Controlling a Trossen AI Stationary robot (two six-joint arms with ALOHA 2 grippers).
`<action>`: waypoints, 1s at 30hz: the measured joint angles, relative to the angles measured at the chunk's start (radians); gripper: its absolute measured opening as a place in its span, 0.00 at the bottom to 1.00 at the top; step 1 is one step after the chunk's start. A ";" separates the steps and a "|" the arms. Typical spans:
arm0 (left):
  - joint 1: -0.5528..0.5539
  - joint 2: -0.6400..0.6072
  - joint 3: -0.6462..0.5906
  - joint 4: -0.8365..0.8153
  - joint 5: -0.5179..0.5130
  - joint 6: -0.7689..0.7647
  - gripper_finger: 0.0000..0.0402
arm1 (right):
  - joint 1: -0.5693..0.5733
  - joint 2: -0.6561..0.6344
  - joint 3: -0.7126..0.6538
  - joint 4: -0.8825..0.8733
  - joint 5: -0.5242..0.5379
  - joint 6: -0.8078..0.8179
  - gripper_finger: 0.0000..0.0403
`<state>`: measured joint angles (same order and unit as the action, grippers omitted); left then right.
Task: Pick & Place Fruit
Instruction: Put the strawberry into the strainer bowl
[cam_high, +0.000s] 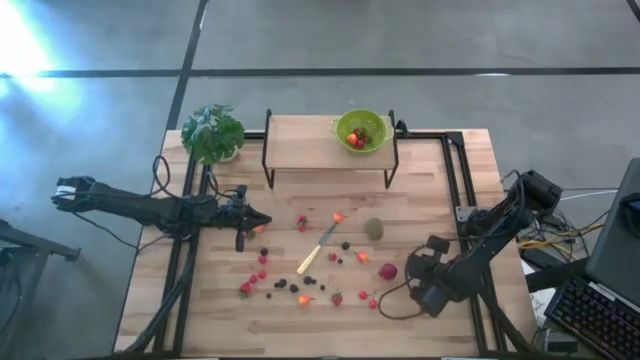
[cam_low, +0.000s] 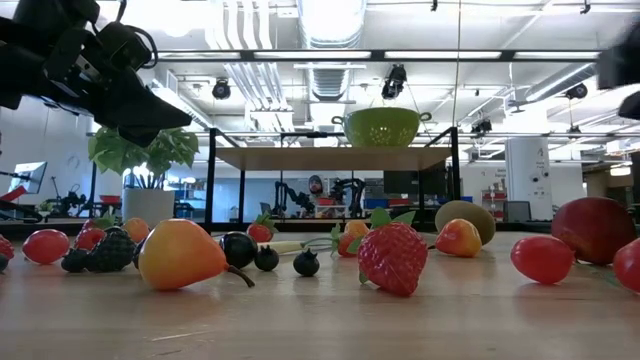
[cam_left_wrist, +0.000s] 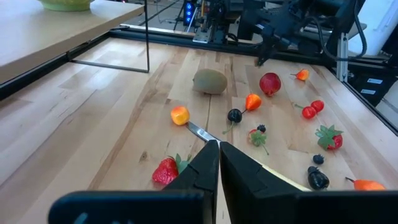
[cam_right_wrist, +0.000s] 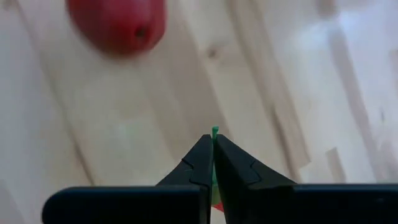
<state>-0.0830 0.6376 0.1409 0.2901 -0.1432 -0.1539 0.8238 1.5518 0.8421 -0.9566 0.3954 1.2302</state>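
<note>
left gripper (cam_high: 262, 226): arm stretched low across table, fingers closed, empty | right gripper (cam_right_wrist: 213, 149): arm folded downward, pinching a small green-stemmed fruit (cam_right_wrist: 214, 132) beside red apple (cam_high: 388, 271)

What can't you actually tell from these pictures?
- What the right gripper pinches: in the right wrist view only a green tip and a red sliver show between its closed fingers.
- The green bowl: in the low view its wall hides its contents.
- The knife: in the left wrist view the left gripper covers the middle of it.
- The big red fruit: in the right wrist view it is blurred and cut by the top edge.
</note>
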 joint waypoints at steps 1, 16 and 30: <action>0.000 0.000 0.000 0.000 0.000 0.000 0.05 | -0.013 -0.011 0.000 0.001 0.008 -0.009 0.02; 0.000 0.000 0.000 0.000 0.000 0.000 0.05 | -0.228 -0.320 0.003 0.007 0.197 -0.232 0.02; 0.000 0.000 0.000 0.000 0.000 0.000 0.05 | -0.581 -0.496 0.151 0.171 0.206 -0.701 0.02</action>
<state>-0.0830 0.6376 0.1410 0.2900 -0.1435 -0.1536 0.2423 1.0559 0.9931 -0.7856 0.6018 0.5292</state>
